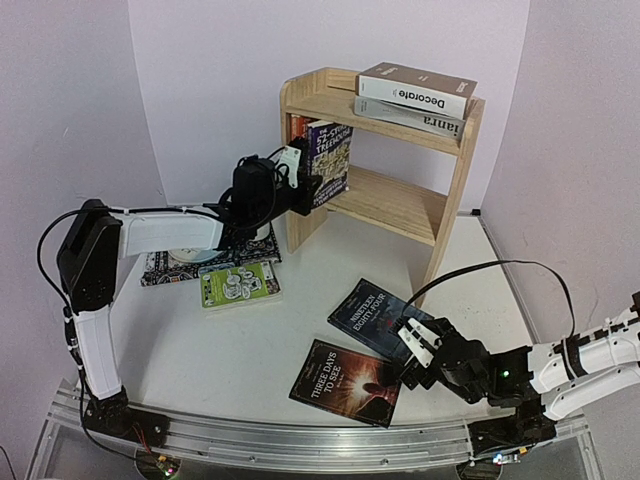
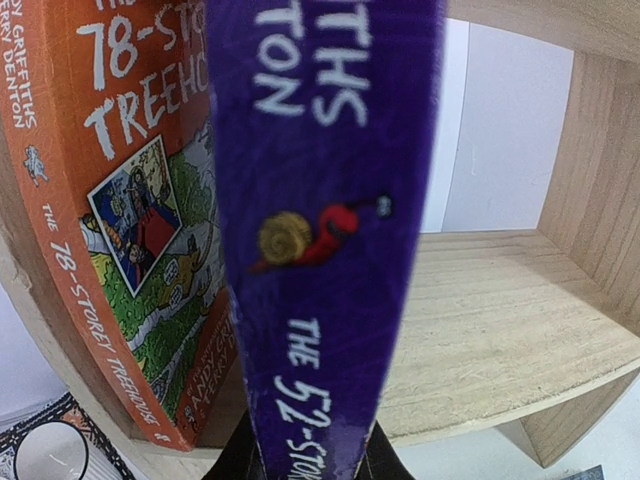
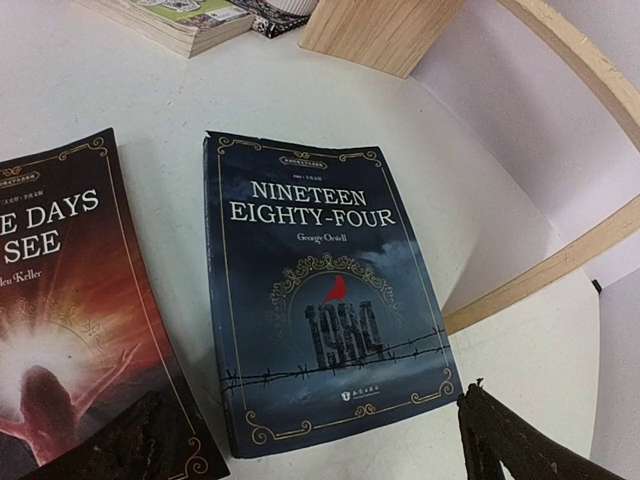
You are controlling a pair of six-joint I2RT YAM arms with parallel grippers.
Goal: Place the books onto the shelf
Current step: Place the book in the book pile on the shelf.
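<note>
Left wrist, purple book upright, spine toward camera, beside orange book

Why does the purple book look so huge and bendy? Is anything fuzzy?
Left wrist view: the purple book sits right at the lens, so it looks stretched, curved and slightly soft. Right wrist view: Nineteen Eighty-Four is sharp, the right gripper's fingers below it blurry. Top view: even light, soft shadows.

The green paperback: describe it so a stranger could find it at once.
Start at the pine shelf at the back of the table. Left of it lies a dark-bordered placemat; the green paperback lies flat at its near right edge. It is the only green cover; Nineteen Eighty-Four and Three Days to See are dark and further right.
</note>
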